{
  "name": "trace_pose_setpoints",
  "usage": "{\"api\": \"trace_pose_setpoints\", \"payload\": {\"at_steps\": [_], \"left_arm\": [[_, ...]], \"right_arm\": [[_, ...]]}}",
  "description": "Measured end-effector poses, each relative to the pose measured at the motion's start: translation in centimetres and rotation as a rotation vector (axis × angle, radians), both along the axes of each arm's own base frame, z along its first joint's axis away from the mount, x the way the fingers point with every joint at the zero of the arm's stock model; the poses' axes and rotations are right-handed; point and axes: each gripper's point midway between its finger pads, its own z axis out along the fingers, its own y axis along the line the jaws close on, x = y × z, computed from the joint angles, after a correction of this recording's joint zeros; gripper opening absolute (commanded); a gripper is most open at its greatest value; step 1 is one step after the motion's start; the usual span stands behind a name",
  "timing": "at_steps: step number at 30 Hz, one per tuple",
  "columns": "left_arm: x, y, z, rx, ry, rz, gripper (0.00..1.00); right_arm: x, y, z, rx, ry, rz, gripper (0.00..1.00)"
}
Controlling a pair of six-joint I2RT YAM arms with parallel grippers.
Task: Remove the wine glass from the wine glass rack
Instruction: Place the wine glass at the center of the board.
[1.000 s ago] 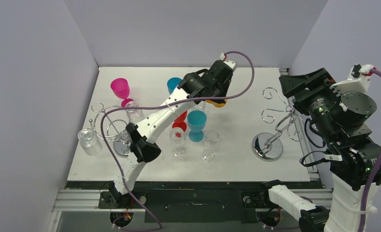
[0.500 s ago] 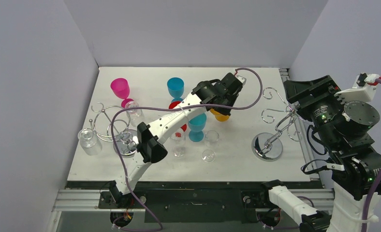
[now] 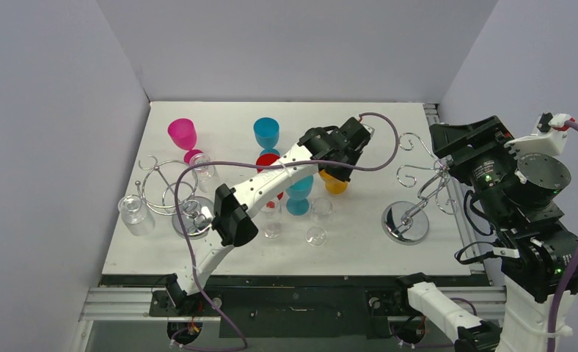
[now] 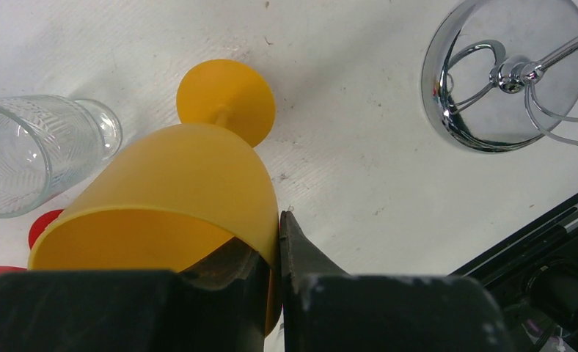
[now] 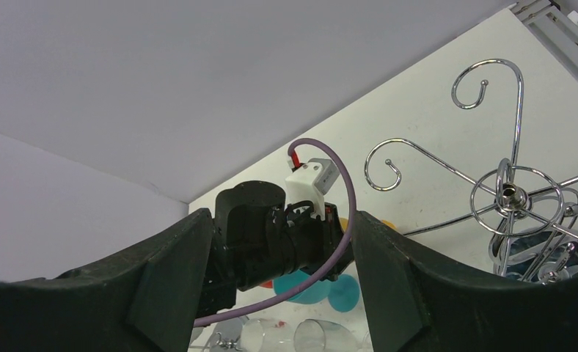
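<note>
Gripping the orange wine glass [image 3: 336, 184] by its rim, the left gripper [image 3: 336, 169] hovers left of the chrome rack [image 3: 407, 211], clear of it. Left wrist view: frosted opaque bowl, round foot, tilted. Right wrist view: right gripper [image 5: 282, 224] spread wide beside the rack.

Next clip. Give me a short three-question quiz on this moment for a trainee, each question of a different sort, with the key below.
1. True or false: the right hand is open and holds nothing.
2. Multiple choice: where does the left hand grip the orange wine glass?
A. at the rim of the bowl, one finger inside and one outside
B. around the stem
C. by the foot
3. Short answer: what colour is the far-left wine glass in the top view?

Key: 1 true; 2 A; 3 clear.
</note>
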Motion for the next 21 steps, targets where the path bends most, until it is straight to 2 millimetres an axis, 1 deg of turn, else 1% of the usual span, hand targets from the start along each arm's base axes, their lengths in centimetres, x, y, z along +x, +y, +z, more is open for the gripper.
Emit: {"api": "trace_pose_setpoints", "payload": {"at_steps": [7,14,18,21], "left_arm": [[-0.1,-0.2,-0.7,0.008,0.013,-0.007,0.12],[-0.1,-0.3,-1.6,0.02,0.023,-0.008,0.15],[-0.2,-0.3,-1.9,0.024,0.028,-0.009,0.24],[-0.2,-0.4,-1.9,0.025,0.03,-0.01,0.28]], "right_arm": [[-0.1,0.0,0.0,0.0,-0.002,0.0,0.65],[-0.1,0.0,-0.4,-0.002,0.007,-0.001,0.65],[0.1,0.0,-0.8,-0.004,0.016,-0.001,0.65],[0.1,0.0,-0.7,-0.004,0.016,-0.001,0.65]]}}
